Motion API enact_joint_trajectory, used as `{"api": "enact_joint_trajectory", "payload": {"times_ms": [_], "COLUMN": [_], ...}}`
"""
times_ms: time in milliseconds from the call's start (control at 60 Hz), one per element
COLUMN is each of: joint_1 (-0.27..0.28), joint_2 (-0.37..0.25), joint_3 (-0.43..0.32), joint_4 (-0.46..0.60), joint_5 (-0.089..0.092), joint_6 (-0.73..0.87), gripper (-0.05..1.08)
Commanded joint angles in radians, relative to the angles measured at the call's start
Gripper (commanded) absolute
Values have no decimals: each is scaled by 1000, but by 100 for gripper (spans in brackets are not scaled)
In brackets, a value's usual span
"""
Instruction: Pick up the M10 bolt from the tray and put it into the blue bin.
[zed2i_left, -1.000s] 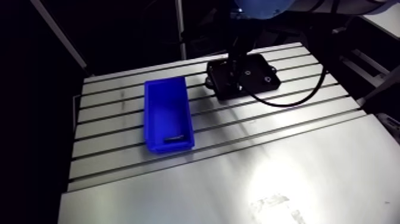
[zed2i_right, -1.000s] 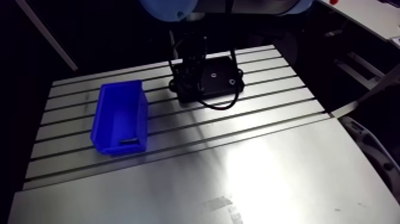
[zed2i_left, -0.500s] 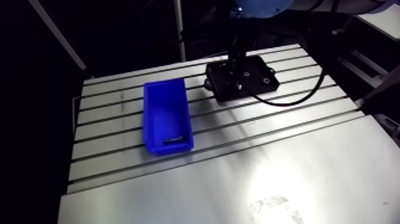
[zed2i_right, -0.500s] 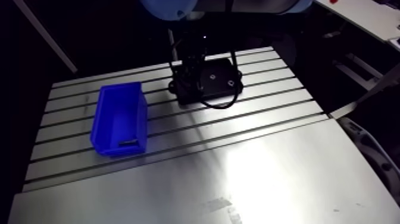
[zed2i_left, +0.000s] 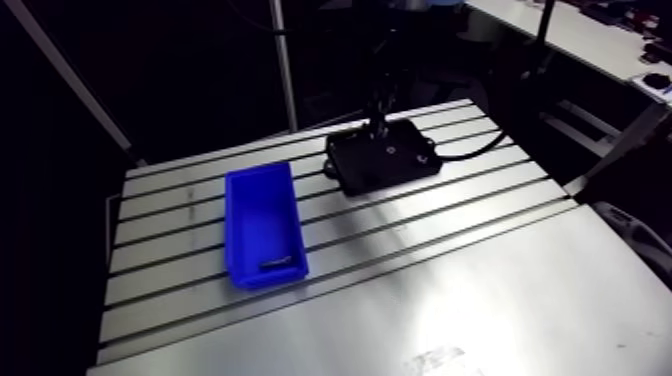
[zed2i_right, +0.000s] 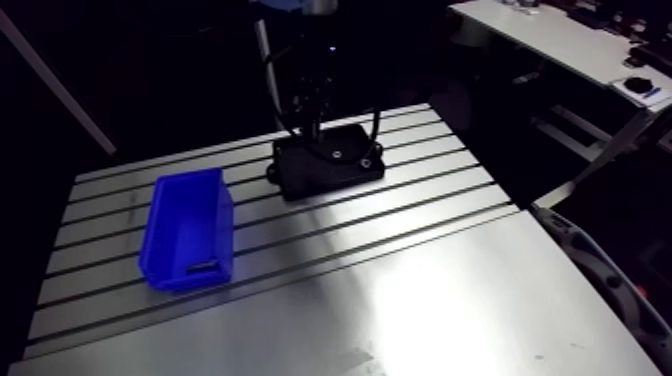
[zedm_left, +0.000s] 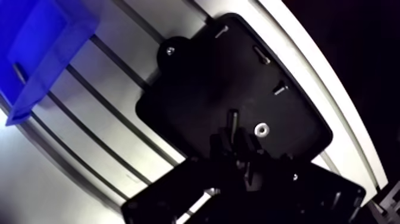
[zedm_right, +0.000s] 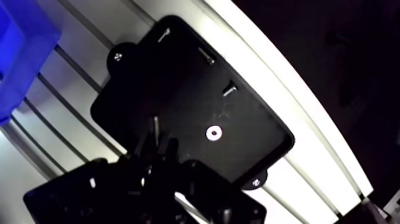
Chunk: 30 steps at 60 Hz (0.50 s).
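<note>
Whole arm view shifted since just before: a move of arm and camera, not of things. Bin and tray in the same places on the worktop as earlier.

Toward the left edge, bin lying across the slots, open top up. Next, a bare slotted strip. Then tray against the back edge, hand directly above it. Black on black in the wrist view, so no telling whether wide, narrow or holding. Slim dark shaft at the hand's tip, probably the bolt; gripped or merely lying on the tray, cannot tell. Just beside it a ring; further ahead three screws, well apart.

Likely trouble: a shallow hold near the shaft's end, hence a slip on the swing leftward; too low a carry, hence a knock against the bin's tray-side wall; a release from high up, hence a bounce out.

Room: a broad bare strip left of the bin; little behind the tray, near the worktop edge; open strip between the two; broad bare front half and right side.
</note>
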Motion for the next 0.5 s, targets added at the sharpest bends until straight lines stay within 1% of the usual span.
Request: {"api": "enact_joint_trajectory", "payload": {"times_ms": [17,33,50,67,83,100,117,133,150,183,200,300,317,333,350,367,400,417,433,450,467,483,500], "joint_1": [-49,-49,-49,-49,-49,-49,-49,-48,-48,-41,-39,-24,-9,-9,9,9,43,43,56,56,70,70,82], "joint_2": [-73,-84,-84,-94,-94,-105,-105,-117,-117,-143,-153,-168,-175,-175,-181,-181,-202,-202,-210,-210,-215,-215,-220], "joint_3": [-9,-13,-13,-21,-21,-26,-26,-32,-32,-36,-37,-43,-45,-45,-48,-48,-51,-51,-54,-54,-58,-58,-60], "joint_4": [95,122,122,150,150,176,176,200,200,245,259,278,284,284,294,294,324,324,342,342,361,361,379], "joint_5": [63,68,68,75,75,82,82,90,90,116,122,124,123,123,121,121,114,114,107,107,99,99,92], "joint_6": [22,9,9,-11,-11,-33,-33,-54,-54,-105,-130,-170,-187,-187,-202,-202,-247,-247,-269,-269,-286,-286,-301], "gripper": [107,107,107,107,107,107,107,107,107,107,107,107,106,106,106,106,106,106,106,106,106,106,106]}}
